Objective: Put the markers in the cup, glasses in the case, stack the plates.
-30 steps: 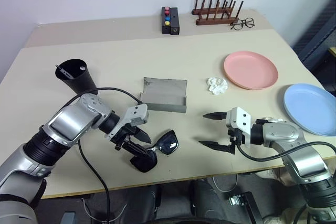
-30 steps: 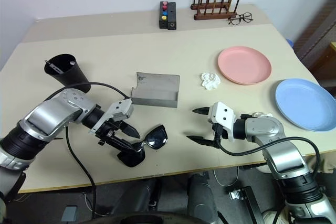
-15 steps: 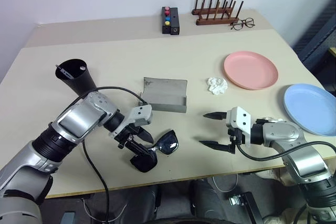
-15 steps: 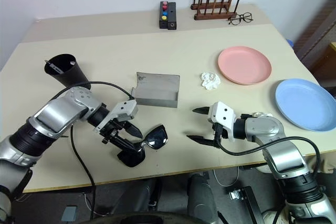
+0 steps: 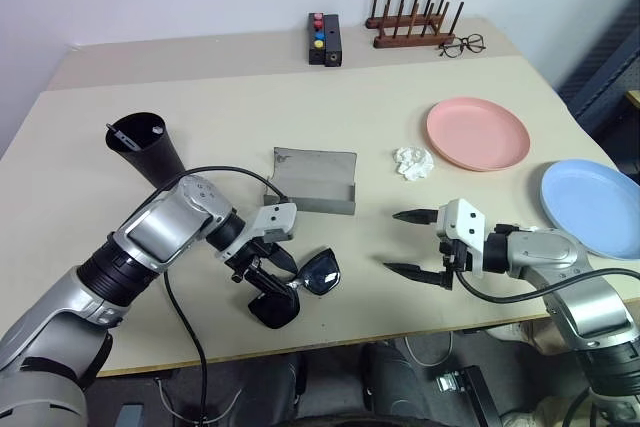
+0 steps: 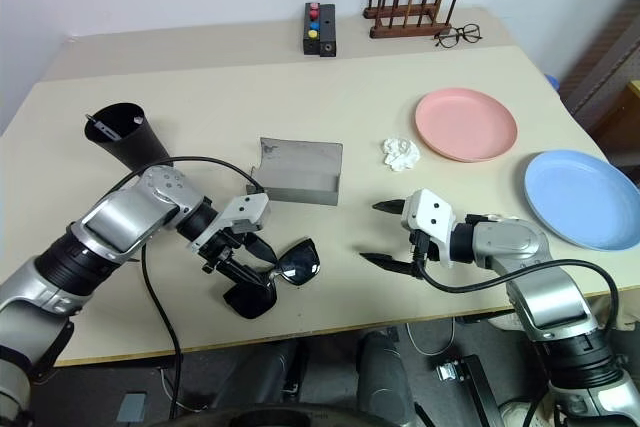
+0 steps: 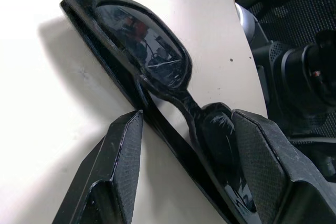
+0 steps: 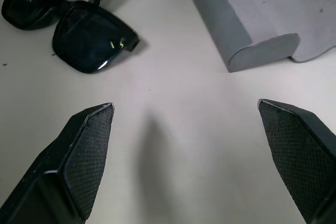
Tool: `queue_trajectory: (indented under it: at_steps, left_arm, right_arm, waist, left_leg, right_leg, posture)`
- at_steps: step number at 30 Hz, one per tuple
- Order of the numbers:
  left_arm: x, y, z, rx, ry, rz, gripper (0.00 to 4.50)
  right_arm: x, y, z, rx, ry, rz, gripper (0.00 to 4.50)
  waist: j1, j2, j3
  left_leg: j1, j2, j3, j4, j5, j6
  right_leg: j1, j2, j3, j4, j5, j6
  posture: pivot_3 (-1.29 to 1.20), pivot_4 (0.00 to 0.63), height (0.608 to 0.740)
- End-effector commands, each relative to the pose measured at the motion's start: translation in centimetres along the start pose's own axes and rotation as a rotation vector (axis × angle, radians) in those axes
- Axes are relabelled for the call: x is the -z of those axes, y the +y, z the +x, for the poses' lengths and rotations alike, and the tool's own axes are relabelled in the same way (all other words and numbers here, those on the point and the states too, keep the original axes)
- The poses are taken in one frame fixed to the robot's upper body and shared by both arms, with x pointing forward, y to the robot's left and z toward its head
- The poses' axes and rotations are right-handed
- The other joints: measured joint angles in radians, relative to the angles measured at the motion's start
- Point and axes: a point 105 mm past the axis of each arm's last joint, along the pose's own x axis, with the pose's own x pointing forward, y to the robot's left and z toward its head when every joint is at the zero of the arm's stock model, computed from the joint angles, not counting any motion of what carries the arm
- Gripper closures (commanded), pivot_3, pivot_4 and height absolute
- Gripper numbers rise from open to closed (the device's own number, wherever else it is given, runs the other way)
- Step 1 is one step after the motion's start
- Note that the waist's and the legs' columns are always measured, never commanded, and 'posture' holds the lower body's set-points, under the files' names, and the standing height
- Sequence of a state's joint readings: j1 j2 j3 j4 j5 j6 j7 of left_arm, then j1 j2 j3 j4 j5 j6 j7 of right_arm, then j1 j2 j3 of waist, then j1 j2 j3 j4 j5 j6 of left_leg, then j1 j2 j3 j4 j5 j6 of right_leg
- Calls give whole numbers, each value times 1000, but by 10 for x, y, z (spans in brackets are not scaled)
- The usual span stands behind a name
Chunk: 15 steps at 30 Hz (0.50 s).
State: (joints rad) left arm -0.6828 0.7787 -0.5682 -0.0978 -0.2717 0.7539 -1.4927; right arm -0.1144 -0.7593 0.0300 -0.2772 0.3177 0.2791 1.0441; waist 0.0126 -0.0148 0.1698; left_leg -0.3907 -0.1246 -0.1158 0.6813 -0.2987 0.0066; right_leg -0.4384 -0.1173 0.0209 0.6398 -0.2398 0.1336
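Beige tabletop (image 5: pixel 230 107), near edge to far. Nearest, the black sunglasses (image 5: pixel 298 288) lie just in front of the open grey case (image 5: pixel 314 183); the left gripper (image 5: pixel 276 278) straddles their bridge, its fingers (image 7: pixel 122 161) either side of the frame, contact not discernible. To the case's right, the right gripper (image 5: pixel 412 244) hovers spread wide, grasping nothing. Left of the case stands the black cup (image 5: pixel 145 146) with a marker (image 5: pixel 120 137) inside. Right of the case: crumpled tissue (image 5: pixel 413 162), pink plate (image 5: pixel 477 133), blue plate (image 5: pixel 592 207), unstacked.

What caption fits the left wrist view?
Left pincer straddling the bridge of the sunglasses on the table.
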Motion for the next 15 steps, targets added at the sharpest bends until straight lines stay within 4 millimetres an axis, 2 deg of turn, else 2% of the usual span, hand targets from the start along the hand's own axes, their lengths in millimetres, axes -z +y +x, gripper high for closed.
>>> queue_trajectory:
  at_steps: [1, 4, 10, 13, 15]
  left_arm:
    - [-7, 2, -2, -8, 5, 39, 3124]
    - [-7, 2, -1, -7, 7, 41, 4480]
    - [-7, 6, -4, -31, 3, 46, 4480]
    - [-13, 10, -9, -61, -28, 61, 4480]
    - [-23, 15, -13, -108, -80, 138, 4480]
  right_arm:
    - [-10, -1, -5, 15, -19, -36, 0]
    - [-10, -1, -6, 20, -18, -35, 0]
    - [-10, -1, -7, 26, -14, -32, 0]
    - [-10, -2, -7, 28, -13, -33, 0]
    - [-10, -4, -7, 30, -14, -36, 0]
  waist:
    - [0, 0, 0]
    - [1, 0, 0]
    - [1, 1, 0]
    - [2, 1, 0]
    - [2, 1, 0]
  left_leg:
    - [0, 0, 0, 0, 0, 0]
    - [0, 0, 0, 0, 0, 0]
    - [1, 0, 0, 0, 0, 0]
    - [1, 0, 0, 0, 0, 0]
    - [1, 0, 0, 0, 0, 0]
  right_leg:
    - [0, 0, 0, 0, 0, 0]
    - [0, 0, 0, 0, 0, 0]
    - [2, 0, 0, -1, 0, 0]
    - [2, 0, 0, -1, 0, 0]
    - [2, 0, 0, -1, 0, 0]
  posture:
    - [0, 150, 740]
    - [0, 150, 740]
    - [0, 150, 740]
    - [0, 150, 740]
    - [0, 150, 740]
